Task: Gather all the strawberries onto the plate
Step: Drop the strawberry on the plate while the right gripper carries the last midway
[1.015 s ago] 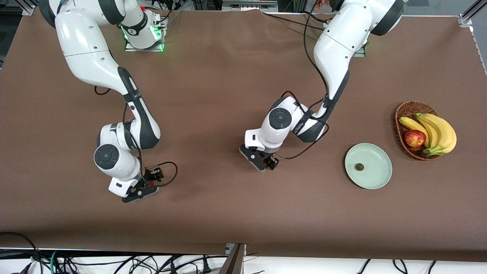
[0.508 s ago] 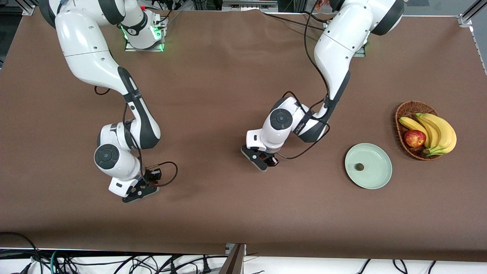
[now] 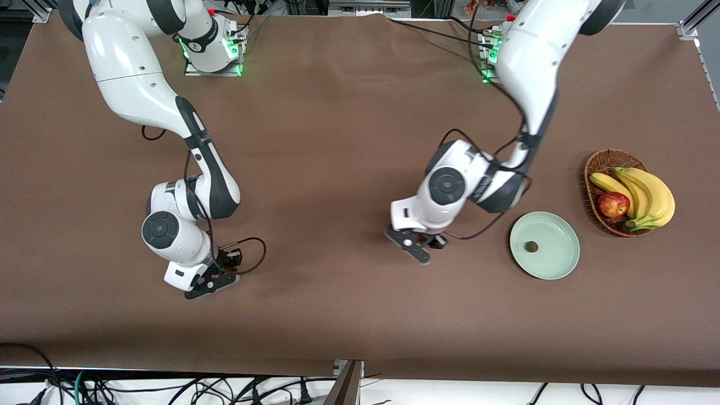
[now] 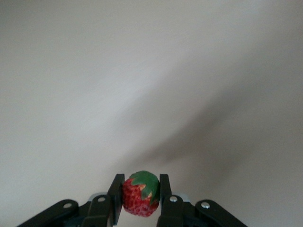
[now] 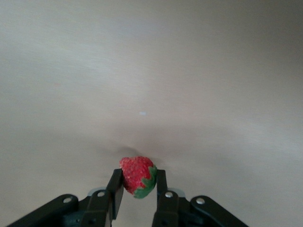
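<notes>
Red strawberries are pinched in both claws, left claw [image 4: 140,201] and right claw [image 5: 137,189], over the brown worktop [image 3: 337,140].

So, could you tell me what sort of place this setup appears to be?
Most likely a robotics lab bench: two arms bolted to a brown-covered table, loose cables along its edge, and staged props, namely a plate and a fruit basket.

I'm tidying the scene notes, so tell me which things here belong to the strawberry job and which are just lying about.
Part of the job:
- strawberry in the left gripper
- strawberry in the right gripper
- strawberry already on the plate
- mint-green plate

Just lying about:
- wicker basket
- bananas
- apple
</notes>
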Tool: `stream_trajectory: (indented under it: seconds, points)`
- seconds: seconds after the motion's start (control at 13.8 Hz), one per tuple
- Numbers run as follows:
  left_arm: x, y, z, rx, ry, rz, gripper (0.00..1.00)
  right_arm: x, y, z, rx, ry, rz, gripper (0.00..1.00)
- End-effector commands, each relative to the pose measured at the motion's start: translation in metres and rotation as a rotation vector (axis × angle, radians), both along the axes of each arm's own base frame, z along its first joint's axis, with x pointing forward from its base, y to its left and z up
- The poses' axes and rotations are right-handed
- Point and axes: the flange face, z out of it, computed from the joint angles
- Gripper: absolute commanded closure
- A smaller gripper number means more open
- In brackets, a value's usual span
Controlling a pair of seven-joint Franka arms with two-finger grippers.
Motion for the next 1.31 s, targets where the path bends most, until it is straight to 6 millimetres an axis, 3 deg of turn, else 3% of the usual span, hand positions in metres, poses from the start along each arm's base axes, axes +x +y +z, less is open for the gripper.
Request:
stream_trajectory:
  seconds: [0.0,0.15,0.29,0.44,0.51,0.65,0.8,0.94,1.23]
  points:
    - [0.009,0.071,0.029,0.033,0.087,-0.009,0.96,-0.017,0.054,0.017,0.068,0.045,-0.092,0.76]
    - [0.028,0.146,0.029,0.024,0.123,-0.095,0.96,-0.035,0.104,0.021,0.094,0.061,-0.228,0.76]
    - [0.036,0.21,0.018,0.008,0.162,-0.196,0.96,-0.064,0.168,0.021,0.101,0.074,-0.337,0.76]
    - [0.039,0.257,0.002,-0.002,0.197,-0.253,0.96,-0.09,0.217,0.02,0.118,0.087,-0.485,0.76]
    - [0.039,0.27,-0.008,-0.008,0.211,-0.266,0.96,-0.1,0.237,0.024,0.132,0.086,-0.531,0.76]
    - [0.037,0.292,-0.026,-0.015,0.238,-0.24,0.89,-0.122,0.275,0.03,0.149,0.092,-0.587,0.76]
    - [0.034,0.303,-0.035,-0.019,0.249,-0.225,0.73,-0.139,0.307,0.038,0.173,0.093,-0.631,0.76]
    - [0.034,0.299,-0.033,-0.027,0.245,-0.255,0.0,-0.16,0.333,0.032,0.172,0.104,-0.648,0.76]
    - [0.036,0.282,-0.025,-0.036,0.231,-0.301,0.0,-0.188,0.37,0.012,0.229,0.084,-0.632,0.73]
